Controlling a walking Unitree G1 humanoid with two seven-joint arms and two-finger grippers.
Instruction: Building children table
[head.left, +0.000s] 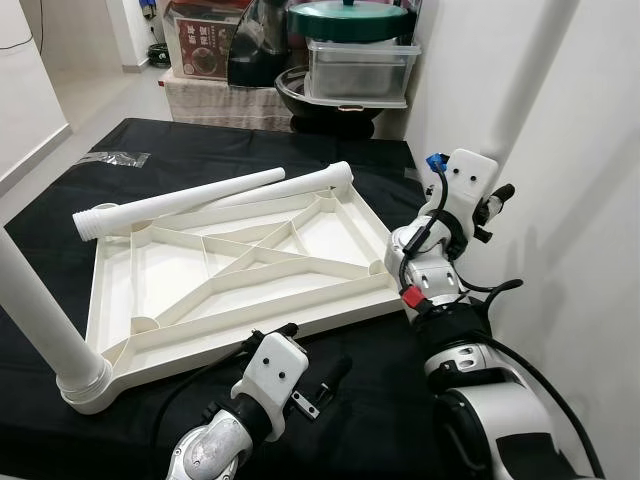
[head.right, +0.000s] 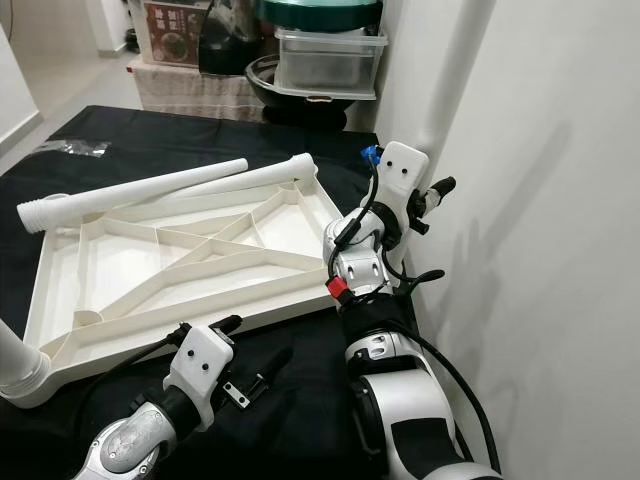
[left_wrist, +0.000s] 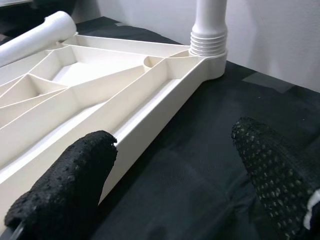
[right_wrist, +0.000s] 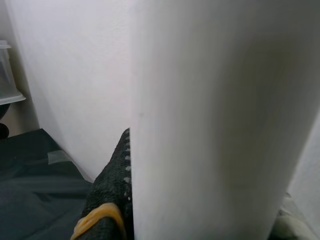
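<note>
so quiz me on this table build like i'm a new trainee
1. True or false: the tabletop lies with its ribbed underside facing up.
2. How many loose legs lie across the tabletop's far edge? A) one B) two C) four
3. Fill in: the right gripper grips an upright leg by the wall, while the left gripper, beside the tabletop's near edge, is ____ (open or shut).

Key: 1 true; 2 B; 3 open
</note>
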